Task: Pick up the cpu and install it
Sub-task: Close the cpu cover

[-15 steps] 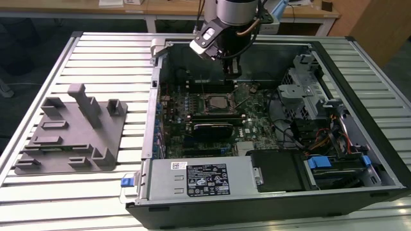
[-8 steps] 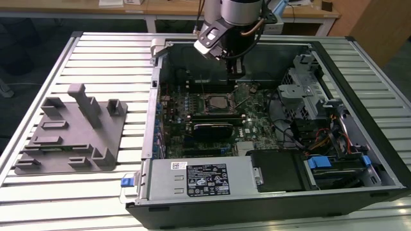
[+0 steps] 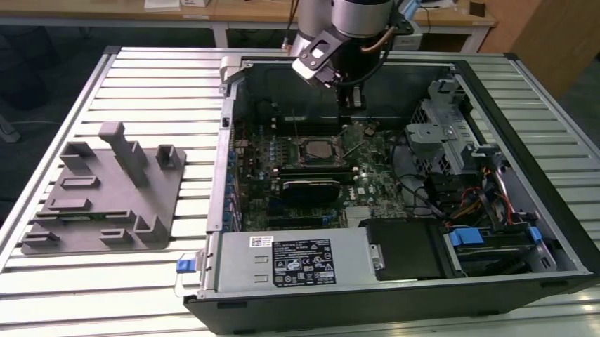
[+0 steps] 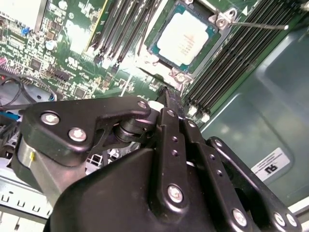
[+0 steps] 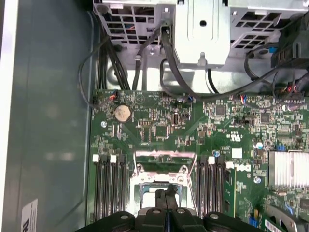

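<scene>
Silver cpu [image 3: 314,149] seated mid-motherboard [image 3: 370,165] in the exterior view, my claw [image 3: 352,102] above, toward the case's far wall | second wrist view: claw pinched together, empty, near the cpu | first wrist view: fingertips [image 5: 165,194] meet over the socket [image 5: 145,186].

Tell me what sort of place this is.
Probably a robotics lab or workshop: an open desktop computer case lies on a slatted aluminium table, a grey plastic fixture tray beside it, with wooden desks behind.
</scene>
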Controlling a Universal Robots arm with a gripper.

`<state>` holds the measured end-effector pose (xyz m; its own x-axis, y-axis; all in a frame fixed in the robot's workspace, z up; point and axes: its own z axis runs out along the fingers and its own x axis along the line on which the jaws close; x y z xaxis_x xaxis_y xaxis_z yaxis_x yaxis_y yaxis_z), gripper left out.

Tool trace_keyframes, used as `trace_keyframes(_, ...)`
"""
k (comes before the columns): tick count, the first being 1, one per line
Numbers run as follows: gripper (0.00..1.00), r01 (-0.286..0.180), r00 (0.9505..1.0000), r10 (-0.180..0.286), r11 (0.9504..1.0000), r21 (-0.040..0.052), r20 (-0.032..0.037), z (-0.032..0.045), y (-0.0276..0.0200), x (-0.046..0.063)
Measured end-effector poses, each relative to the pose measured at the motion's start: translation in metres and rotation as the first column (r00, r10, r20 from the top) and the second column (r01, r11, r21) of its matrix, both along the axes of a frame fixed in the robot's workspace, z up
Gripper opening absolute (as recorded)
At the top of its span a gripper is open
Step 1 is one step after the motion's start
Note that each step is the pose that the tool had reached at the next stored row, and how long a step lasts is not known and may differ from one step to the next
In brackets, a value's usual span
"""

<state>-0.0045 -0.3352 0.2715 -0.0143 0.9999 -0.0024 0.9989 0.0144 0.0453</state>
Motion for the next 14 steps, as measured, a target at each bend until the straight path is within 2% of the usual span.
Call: trace_keyframes(14, 0.11, 0.008, 1.0, -0.008, 1.0, -0.0001, -0.0043, -0.0023, 0.0, 0.022)
